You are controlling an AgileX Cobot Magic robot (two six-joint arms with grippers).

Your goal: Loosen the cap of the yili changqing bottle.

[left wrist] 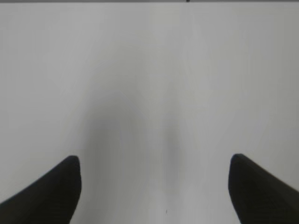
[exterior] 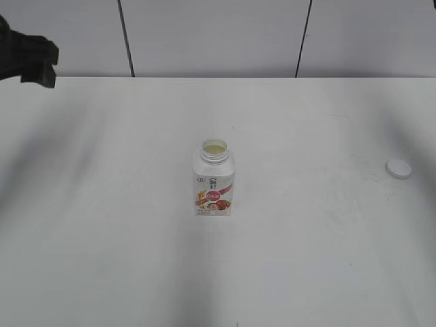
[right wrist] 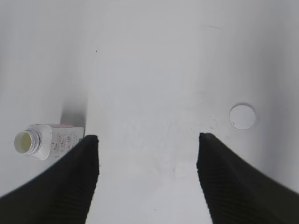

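Note:
The yili changqing bottle (exterior: 214,178) stands upright in the middle of the white table, its neck open with no cap on it. It also shows in the right wrist view (right wrist: 46,139), at the left. The white cap (exterior: 398,168) lies flat on the table far to the right, apart from the bottle; it shows in the right wrist view too (right wrist: 242,116). My left gripper (left wrist: 154,161) is open and empty over bare table; part of its arm (exterior: 27,58) shows at the far left. My right gripper (right wrist: 148,139) is open and empty, above the table between bottle and cap.
The white table (exterior: 306,259) ends at a pale panelled wall (exterior: 218,34) at the back.

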